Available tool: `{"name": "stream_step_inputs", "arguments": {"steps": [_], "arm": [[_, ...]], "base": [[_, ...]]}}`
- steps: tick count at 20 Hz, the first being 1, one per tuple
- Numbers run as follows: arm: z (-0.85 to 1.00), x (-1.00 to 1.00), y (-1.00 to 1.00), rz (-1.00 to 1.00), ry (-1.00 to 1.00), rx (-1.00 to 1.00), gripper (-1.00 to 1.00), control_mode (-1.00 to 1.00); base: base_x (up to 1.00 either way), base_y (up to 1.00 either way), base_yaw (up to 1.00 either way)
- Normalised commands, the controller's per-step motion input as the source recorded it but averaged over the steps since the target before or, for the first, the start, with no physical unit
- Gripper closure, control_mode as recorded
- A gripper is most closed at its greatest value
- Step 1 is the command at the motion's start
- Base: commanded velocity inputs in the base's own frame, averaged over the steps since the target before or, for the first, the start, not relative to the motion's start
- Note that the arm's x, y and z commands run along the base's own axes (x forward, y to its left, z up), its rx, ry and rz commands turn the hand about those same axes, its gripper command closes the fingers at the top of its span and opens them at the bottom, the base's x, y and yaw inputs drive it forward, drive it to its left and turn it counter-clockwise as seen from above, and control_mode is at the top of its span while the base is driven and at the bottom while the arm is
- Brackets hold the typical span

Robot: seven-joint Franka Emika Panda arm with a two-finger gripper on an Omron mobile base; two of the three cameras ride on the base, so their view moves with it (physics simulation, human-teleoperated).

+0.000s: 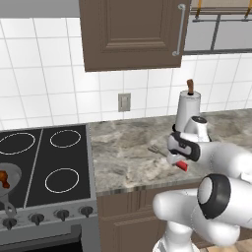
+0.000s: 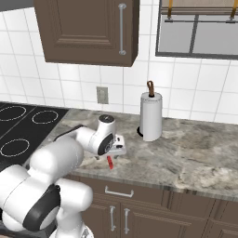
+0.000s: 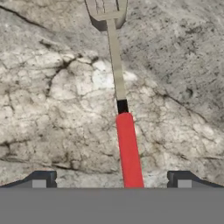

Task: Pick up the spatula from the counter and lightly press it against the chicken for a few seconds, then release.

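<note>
The spatula lies flat on the marble counter (image 3: 57, 100). Its red handle (image 3: 129, 151) runs up into a thin metal shaft and a slotted blade (image 3: 106, 11). My gripper (image 3: 111, 180) hangs open just above it, with a dark fingertip on each side of the handle and not touching it. From the base the hand (image 1: 178, 156) hides most of the spatula; the red handle end (image 1: 182, 166) and the blade (image 1: 156, 149) stick out. The handle (image 2: 110, 162) also pokes out under the hand (image 2: 114, 151). The brown chicken (image 1: 4, 178) sits in a pan (image 1: 12, 173) on the stove's front left.
A paper towel roll on a stand (image 1: 189, 110) (image 2: 151, 116) stands at the back of the counter behind the hand. The black stovetop (image 1: 54, 162) lies to the left. A wall cabinet (image 1: 130, 32) hangs above. The counter's front edge (image 2: 139, 181) is close to the spatula.
</note>
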Motion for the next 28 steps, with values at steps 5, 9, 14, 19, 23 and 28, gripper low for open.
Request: {"name": "stream_step_inputs", "arguments": {"steps": [5, 9, 14, 19, 23, 28], "arm": [[-0.11, 0.2, 0.0, 0.01, 0.04, 0.0, -1.0, -1.0], [-0.12, 0.19, 0.0, 0.01, 0.04, 0.0, -1.0, -1.0], [-0.12, 0.17, -0.01, 0.01, 0.04, 0.0, -1.0, -1.0], [-0.11, 0.12, -0.05, 0.02, 0.03, 0.0, -1.0, -1.0], [-0.12, 0.09, -0.07, 0.02, 0.02, 0.0, -1.0, -1.0], [-0.17, 0.06, -0.02, 0.02, 0.03, 0.0, -1.0, -1.0]], "base": [[0.0, 0.0, 0.0], [0.0, 0.0, 0.0], [0.0, 0.0, 0.0], [0.0, 0.0, 0.0], [0.0, 0.0, 0.0], [0.0, 0.0, 0.0]]}}
